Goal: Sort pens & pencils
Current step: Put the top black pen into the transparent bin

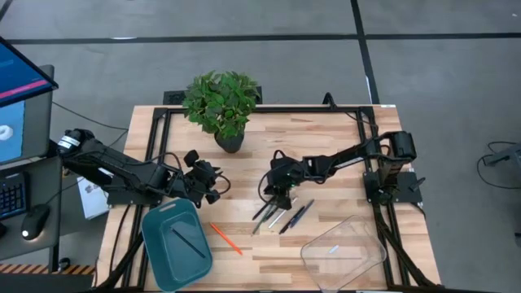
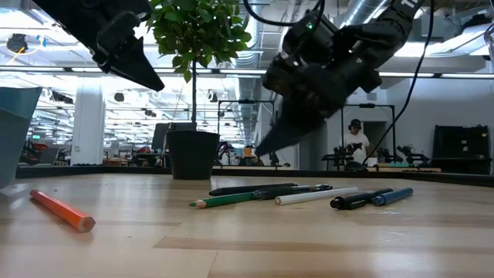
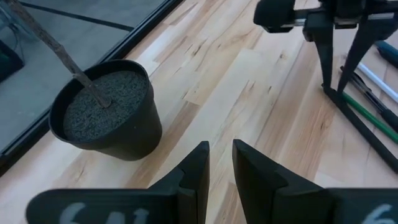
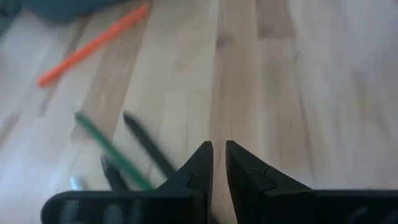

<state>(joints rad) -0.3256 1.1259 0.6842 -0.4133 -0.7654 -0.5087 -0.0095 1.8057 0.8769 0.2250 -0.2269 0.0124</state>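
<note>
The right hand hovers over the cluster of pens and pencils lying mid-worktop, its fingers nearly closed with a slim gap and holding nothing, so a pick is being lined up. Next it needs to part the fingers and drop onto one stick. The left hand waits near the plant pot, narrowly open, empty. The teal tray holds one dark stick; the clear bin seems to hold a pale one. An orange pencil lies between them
</note>
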